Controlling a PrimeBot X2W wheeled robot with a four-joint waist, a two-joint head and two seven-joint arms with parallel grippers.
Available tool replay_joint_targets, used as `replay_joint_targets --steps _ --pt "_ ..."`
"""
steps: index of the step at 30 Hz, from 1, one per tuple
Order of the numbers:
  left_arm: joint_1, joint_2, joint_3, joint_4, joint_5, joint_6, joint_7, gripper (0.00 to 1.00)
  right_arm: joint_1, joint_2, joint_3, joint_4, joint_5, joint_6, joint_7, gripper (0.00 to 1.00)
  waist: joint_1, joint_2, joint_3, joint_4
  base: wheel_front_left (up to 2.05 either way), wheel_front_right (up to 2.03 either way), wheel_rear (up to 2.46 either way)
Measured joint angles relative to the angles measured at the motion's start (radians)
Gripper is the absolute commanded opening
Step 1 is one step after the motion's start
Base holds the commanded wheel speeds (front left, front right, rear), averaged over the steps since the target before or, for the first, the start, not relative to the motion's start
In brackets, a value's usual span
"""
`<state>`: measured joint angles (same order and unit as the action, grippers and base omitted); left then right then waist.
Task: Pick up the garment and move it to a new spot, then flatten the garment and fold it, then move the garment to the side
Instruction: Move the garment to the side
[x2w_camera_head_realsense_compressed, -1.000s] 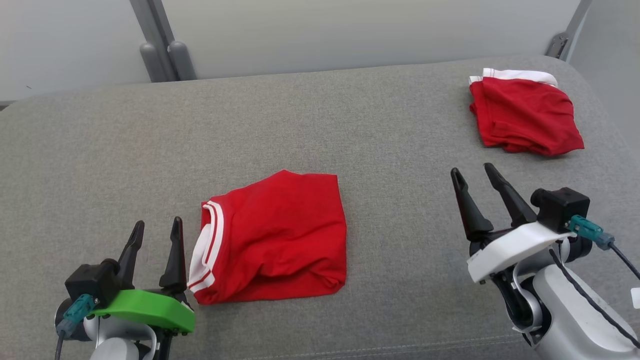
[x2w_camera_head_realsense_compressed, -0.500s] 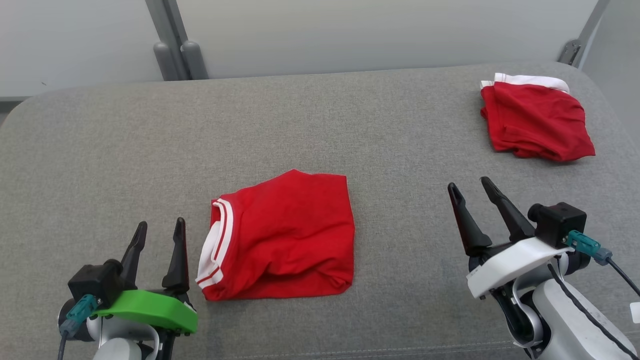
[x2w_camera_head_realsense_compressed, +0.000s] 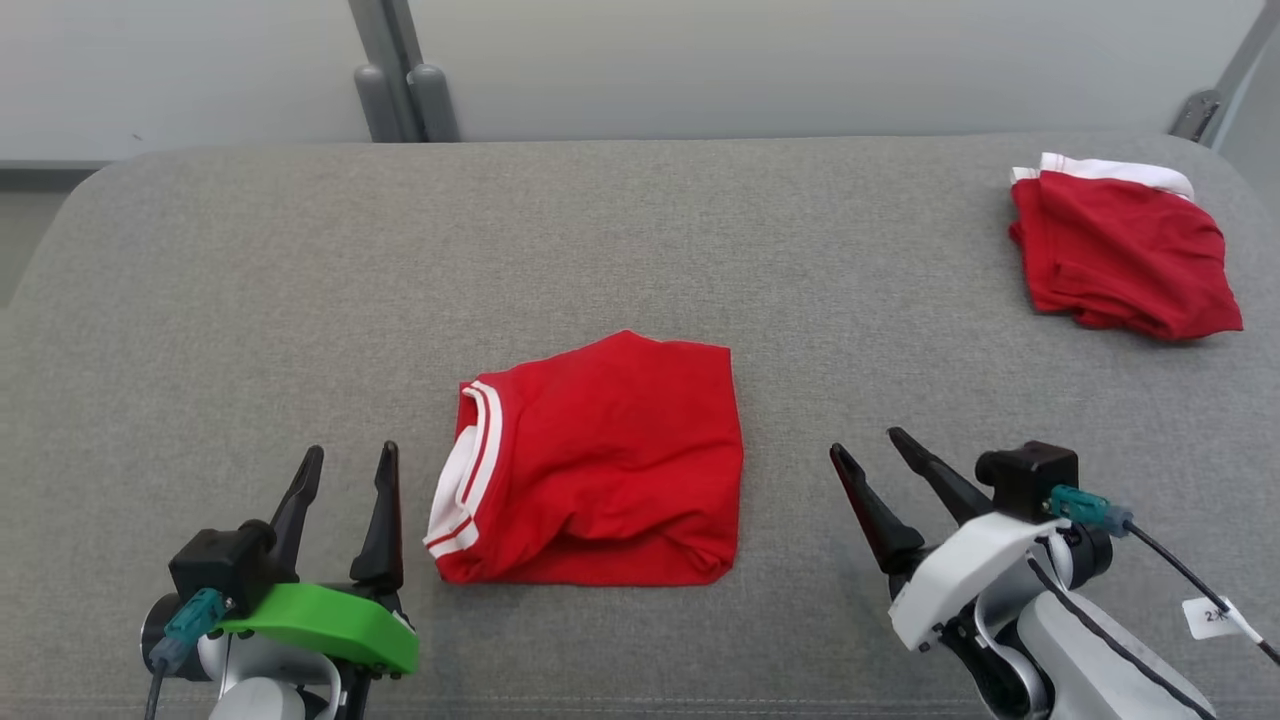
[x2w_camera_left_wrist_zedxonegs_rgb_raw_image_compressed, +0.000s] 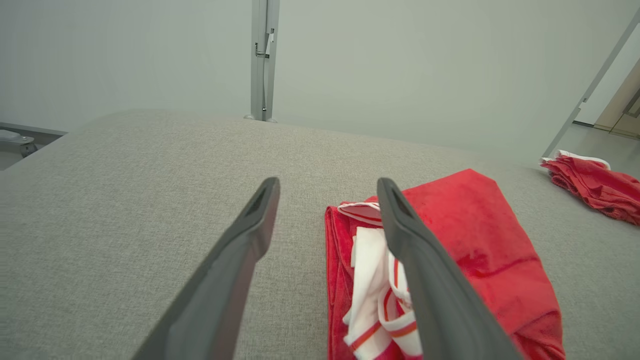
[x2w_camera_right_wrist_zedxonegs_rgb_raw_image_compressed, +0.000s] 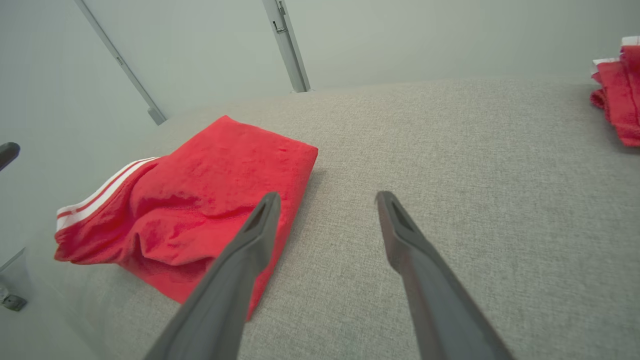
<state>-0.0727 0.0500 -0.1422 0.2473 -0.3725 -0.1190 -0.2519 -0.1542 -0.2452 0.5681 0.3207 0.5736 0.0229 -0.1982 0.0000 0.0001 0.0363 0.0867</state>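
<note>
My left claw (x2w_camera_head_realsense_compressed: 352, 450) is spread and empty over the near edge of the grey padded table (x2w_camera_head_realsense_compressed: 250, 300), just beside the white striped trim of the folded red shirt (x2w_camera_head_realsense_compressed: 600, 465). My right claw (x2w_camera_head_realsense_compressed: 865, 443), also spread and empty, hovers near the shirt's other side. A second red garment (x2w_camera_head_realsense_compressed: 1125, 250) lies at the far right corner.

Red garments: two, centre garment (x2w_camera_head_realsense_compressed: 600, 460), far-right garment (x2w_camera_head_realsense_compressed: 1125, 255); grey cushion (x2w_camera_head_realsense_compressed: 700, 240): one
</note>
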Motion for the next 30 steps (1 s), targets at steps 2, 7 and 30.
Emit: replay_joint_targets --steps 2,7,30 --pt "0.0 0.0 -0.003 0.001 0.0 0.0 0.0 1.0 -0.026 0.001 0.009 0.024 0.0 0.006 0.023 1.0 0.0 0.0 0.003 0.014 0.0 0.0 0.0" --pt "-0.001 0.0 -0.014 0.005 0.0 0.0 0.0 1.0 -0.083 0.012 0.015 0.09 0.021 0.031 0.072 1.0 0.0 0.0 0.011 0.054 0.0 0.0 0.0" --pt "-0.022 -0.003 -0.027 0.009 -0.002 -0.001 0.0 1.0 -0.227 0.079 -0.055 0.351 0.205 0.075 0.216 1.0 0.0 0.0 0.089 0.238 0.0 0.0 0.0"
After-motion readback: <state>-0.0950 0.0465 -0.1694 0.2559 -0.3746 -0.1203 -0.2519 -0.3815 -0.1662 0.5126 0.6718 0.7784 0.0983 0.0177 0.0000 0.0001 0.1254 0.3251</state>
